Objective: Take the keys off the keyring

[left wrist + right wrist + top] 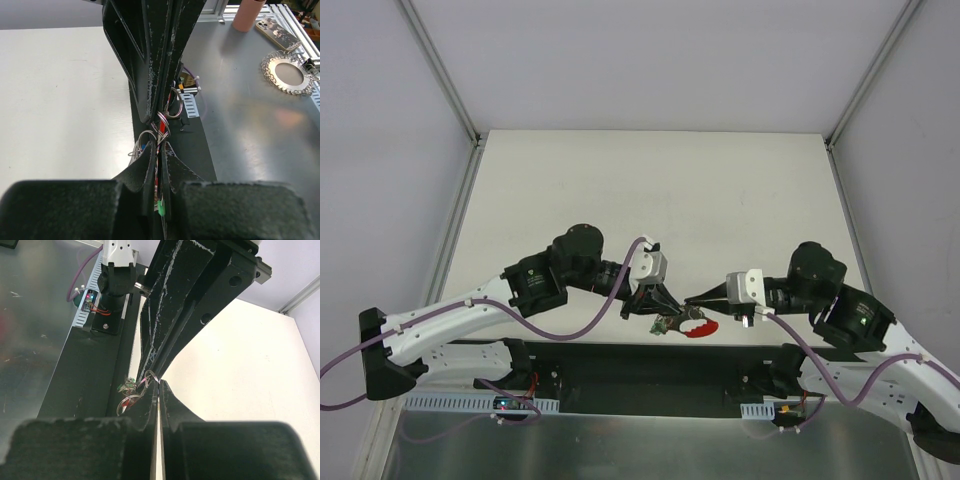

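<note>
Left wrist view: left claw (158, 150) is closed to a slit and pinching into the bunch. Red plastic shows in the gap at its tips, green further back. Whether it bites a key blade or wire, cannot tell.

Right claw (160, 116) comes in from 12 o'clock in this view, tip to tip with the left, also fully closed. It looks nipped on the keyring (163, 125), a thin wire loop right at the meeting point. More wire loops sit at 1 o'clock and 8 o'clock of that point.

Top view: the claws meet from 9 and 3 o'clock. The keys (684, 323) hang just below at 6 o'clock, red head on the right, green on the left, at the 6 o'clock edge of the table (650, 190).

Step, my read: holding ring and key to work one key off. None looks free yet.

Risks:
- Wire is thin and slick, so a pull could pop it out of either pinch and drop the bunch off the near edge.
- Several loops are crowded together, so the wrong one may be held or snag.
- Tips are almost touching, so any twist may knock them together.
</note>
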